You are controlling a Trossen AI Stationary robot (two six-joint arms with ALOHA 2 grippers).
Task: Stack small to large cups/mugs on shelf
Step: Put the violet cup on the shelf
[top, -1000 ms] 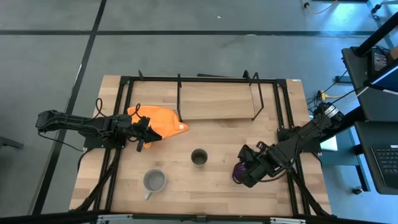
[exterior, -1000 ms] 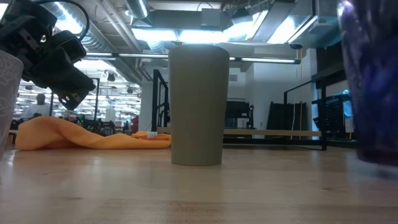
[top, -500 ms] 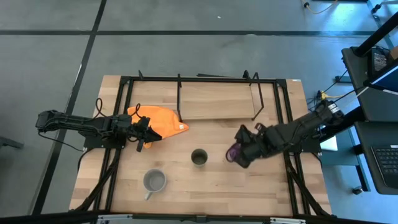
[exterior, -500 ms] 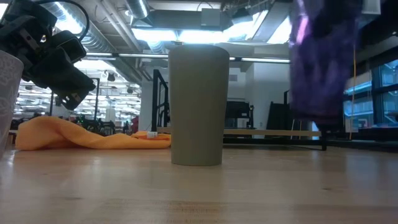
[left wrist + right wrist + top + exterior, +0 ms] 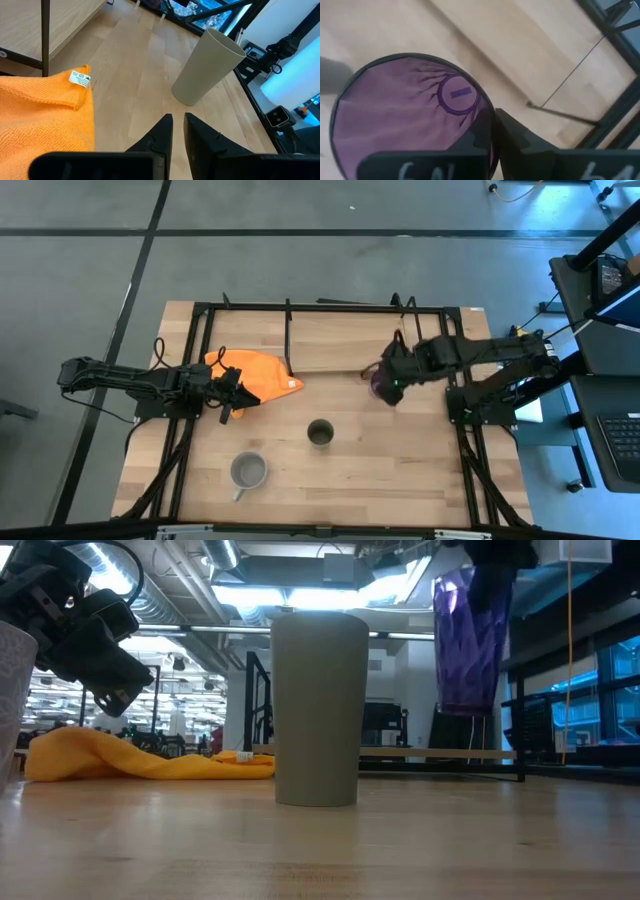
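Note:
My right gripper (image 5: 392,380) is shut on the purple ribbed cup (image 5: 380,383), which is in the air by the shelf's near right corner; the low view shows the cup (image 5: 470,640) well above the table. The shelf (image 5: 345,342), a light-wood board on black wire legs, stands at the far middle. The olive-green cup (image 5: 320,433) stands upright on its base at the table's middle. The grey mug (image 5: 248,471) stands near the front left. My left gripper (image 5: 232,392) is slightly open and empty, hovering beside the orange cloth (image 5: 255,375). My right gripper pinches the purple cup's rim (image 5: 487,112) on the side toward the table's right, one finger (image 5: 481,131) inside the cup and one outside. The fingers come from the table's right, slanting down. The cup is lifted clear, about upright, its mouth up.
The orange cloth lies at the left, by the shelf's left leg. A black metal frame (image 5: 200,320) runs around the table's far and side edges. Bare tabletop (image 5: 400,480) lies at the near right.
My right gripper has lifted the purple cup off the near right part of the table and carried it up and toward the far edge, to the shelf's near right corner. The cup has stayed about upright in the hold.

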